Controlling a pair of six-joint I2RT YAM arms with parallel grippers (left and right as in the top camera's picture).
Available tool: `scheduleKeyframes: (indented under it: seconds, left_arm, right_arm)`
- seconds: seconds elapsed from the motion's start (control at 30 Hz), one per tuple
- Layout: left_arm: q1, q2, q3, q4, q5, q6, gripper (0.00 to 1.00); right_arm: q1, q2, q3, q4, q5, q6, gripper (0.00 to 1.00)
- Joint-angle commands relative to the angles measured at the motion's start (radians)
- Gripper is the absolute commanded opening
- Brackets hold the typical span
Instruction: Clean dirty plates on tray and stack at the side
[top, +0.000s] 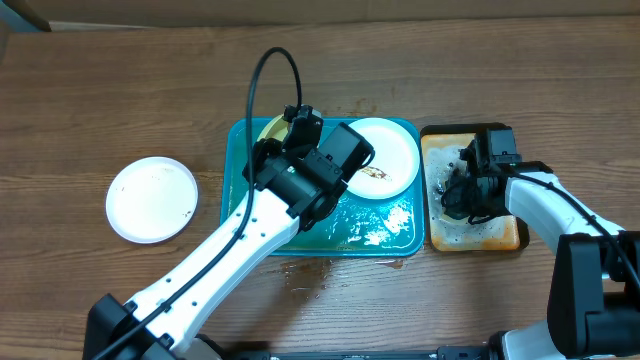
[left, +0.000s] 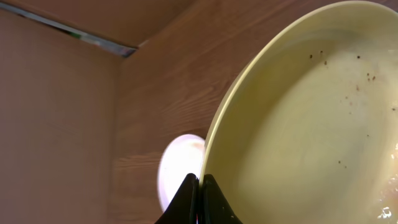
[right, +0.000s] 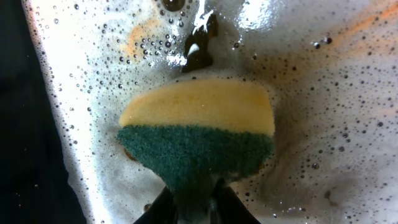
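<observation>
Reading this as scrub prep. Desk (top: 90, 90) open at 9 o'clock of the teal tray (top: 345, 238); white plate (top: 152, 199) there, likely the stack spot. Left hand (left: 200, 190) clamps the yellow-green plate (left: 298, 124) by its rim, tilted at the tray's 11 o'clock. Right hand (right: 196, 208) grips the sponge (right: 199, 124) in the soapy orange tray (top: 507, 238), 3 o'clock.

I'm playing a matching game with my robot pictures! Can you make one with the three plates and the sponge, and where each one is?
Things
1. pale yellow-green round plate
2. white round plate with a brown smear
3. white round plate with only tiny specks
4. yellow-and-green sponge

Places
A. on the bare wooden table
B. pinched in the right gripper, over the small foamy orange-brown tray
C. lying on the large teal plastic tray
D. rim pinched in the left gripper

Pairs: 1-D, 2-C, 3-A, 4-B
</observation>
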Motion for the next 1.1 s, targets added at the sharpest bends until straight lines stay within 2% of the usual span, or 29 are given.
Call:
scheduleKeyframes:
  seconds: [0.0, 0.2, 0.27, 0.4, 0.53, 0.73, 1.07]
  left_arm:
    - [-0.003, 0.011, 0.018, -0.008, -0.108, 0.029, 0.04]
    - [-0.003, 0.011, 0.018, -0.008, -0.117, 0.023, 0.04]
    - [-0.002, 0.011, 0.018, -0.023, -0.108, -0.017, 0.04]
    - [0.031, 0.01, 0.018, -0.072, -0.039, -0.069, 0.04]
    - [0.119, 0.002, 0.021, -0.128, 0.033, -0.124, 0.04]
    - [0.357, -0.037, 0.055, -0.156, 0.288, -0.151, 0.04]
    - [0.904, -0.031, 0.055, -0.106, 0.703, -0.151, 0.04]
  right_arm:
    - [0.0, 0.009, -0.031, -0.012, 0.009, -0.004, 0.16]
    - [0.0, 0.009, -0.031, -0.013, 0.009, -0.003, 0.16]
    - [0.0, 0.009, -0.031, -0.012, 0.009, -0.003, 0.16]
    - [0.0, 0.009, -0.031, -0.014, 0.009, -0.003, 0.16]
    - [0.0, 0.009, -0.031, -0.014, 0.009, -0.003, 0.16]
    - [0.0, 0.009, -0.031, -0.016, 0.008, -0.003, 0.16]
    - [0.0, 0.009, -0.031, -0.018, 0.005, -0.003, 0.16]
